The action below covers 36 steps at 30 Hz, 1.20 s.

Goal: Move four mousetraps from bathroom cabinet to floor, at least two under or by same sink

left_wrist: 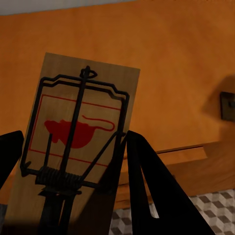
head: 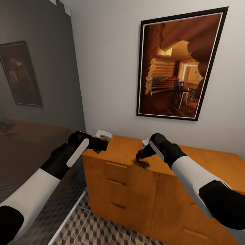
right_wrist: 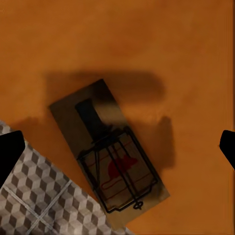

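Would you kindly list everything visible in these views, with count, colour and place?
Mousetraps: two clearly seen, brown wood with black wire and a red mouse print; one held in the left end effector, one lying at the cabinet's front edge under the right end effector.
Pale objects: two, white, parts of the robot's own wrists, one at each end effector.
Cabinet: one, orange-brown, against the wall.
Picture: one, black-framed log interior, above the cabinet.
Floor: cube-patterned tiles.
Left end effector: black, shut on a mousetrap.
Right end effector: black, open above the other.
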Available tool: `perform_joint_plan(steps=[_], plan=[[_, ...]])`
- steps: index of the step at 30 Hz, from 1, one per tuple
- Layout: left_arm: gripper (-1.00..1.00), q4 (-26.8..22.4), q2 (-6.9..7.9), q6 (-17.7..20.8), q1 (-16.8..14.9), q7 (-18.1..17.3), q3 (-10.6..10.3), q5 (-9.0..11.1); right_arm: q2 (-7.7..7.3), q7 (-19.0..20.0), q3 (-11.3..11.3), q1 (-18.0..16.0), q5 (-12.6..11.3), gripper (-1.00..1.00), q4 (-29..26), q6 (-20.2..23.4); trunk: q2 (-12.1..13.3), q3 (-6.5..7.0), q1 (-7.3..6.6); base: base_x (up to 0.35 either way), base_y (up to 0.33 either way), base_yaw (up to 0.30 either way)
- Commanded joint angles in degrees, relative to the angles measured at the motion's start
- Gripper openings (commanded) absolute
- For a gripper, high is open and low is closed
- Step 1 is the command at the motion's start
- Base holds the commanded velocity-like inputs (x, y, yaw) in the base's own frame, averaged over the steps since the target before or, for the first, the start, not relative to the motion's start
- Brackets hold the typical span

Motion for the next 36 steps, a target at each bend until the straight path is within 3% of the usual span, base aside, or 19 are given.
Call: perform_joint_plan(steps=[1, 36], plan=[[-1.0, -0.1, 0.05, 0.1, -0.1, -0.1, -0.1, -0.3, -0.08, -0.1, 0.2, -0.1, -0.2, 1.0, 0.0, 0.2, 0.0, -0.07, 0.0, 0.0, 0.0, 0.0], [-1.0, 0.0, 0.05, 0.1, -0.1, -0.1, -0.1, -0.2, -0.27, -1.1, 0.2, -0.1, 0.7, 1.0, -0.2, 0.2, 0.0, -0.07, 0.0, 0.0, 0.0, 0.0]])
